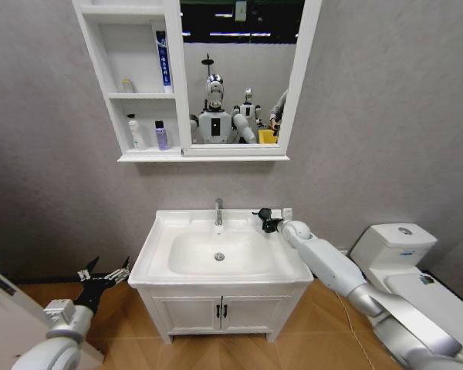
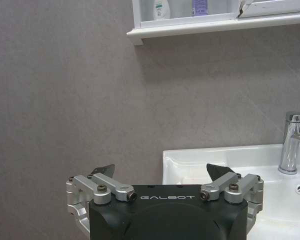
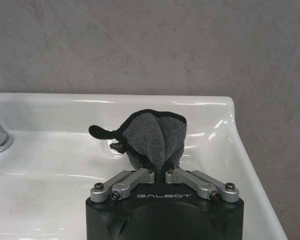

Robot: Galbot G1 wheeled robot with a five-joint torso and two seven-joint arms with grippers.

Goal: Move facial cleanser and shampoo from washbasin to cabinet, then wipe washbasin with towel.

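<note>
Here, right gripper [image 3: 160, 167] fingers clamp the towel [image 3: 150, 137] on the washbasin [image 1: 158, 231]; left gripper [image 2: 162, 172] gapes low.

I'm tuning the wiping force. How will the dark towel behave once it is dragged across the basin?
The towel looks soft and floppy: it bunches into folds where the right end effector pinches it, with a corner sticking out. It probably weighs little. On the glossy washbasin it should slide easily, though loose cloth may fold under.
</note>
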